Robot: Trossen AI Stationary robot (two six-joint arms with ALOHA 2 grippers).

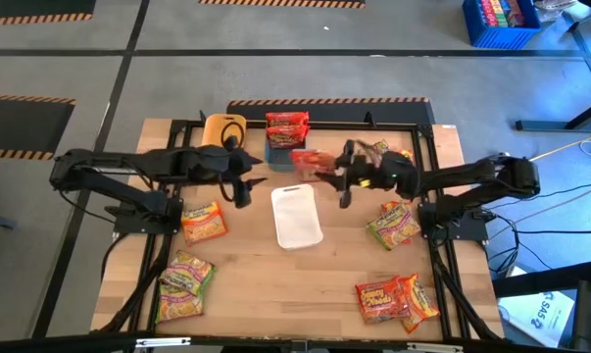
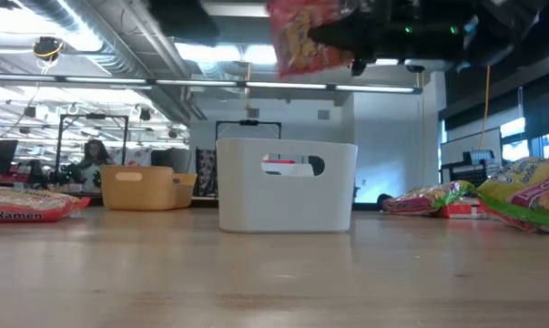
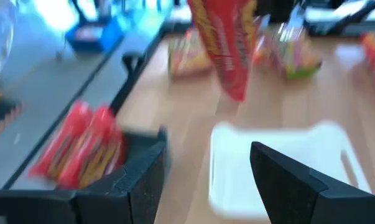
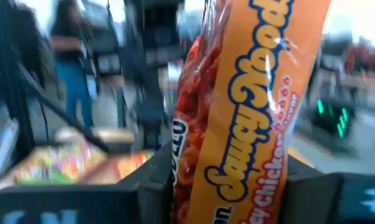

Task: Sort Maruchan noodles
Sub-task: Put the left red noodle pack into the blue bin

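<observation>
Starting at the left: the left gripper [image 1: 244, 182] is seen with fingers spread wide and nothing between them, poised above the table [image 1: 266, 284] just left of the white tray [image 1: 296, 216]. To the right, the right gripper [image 1: 336, 176] is clamped on a red-orange noodle packet [image 1: 312, 161], which is held aloft over the gap between the blue tray [image 1: 278, 152] and the white tray. Other packets [image 1: 204, 222] are left lying around the table's edges.

The red packet [image 2: 303, 36] is cut off by the low view's top edge.
</observation>
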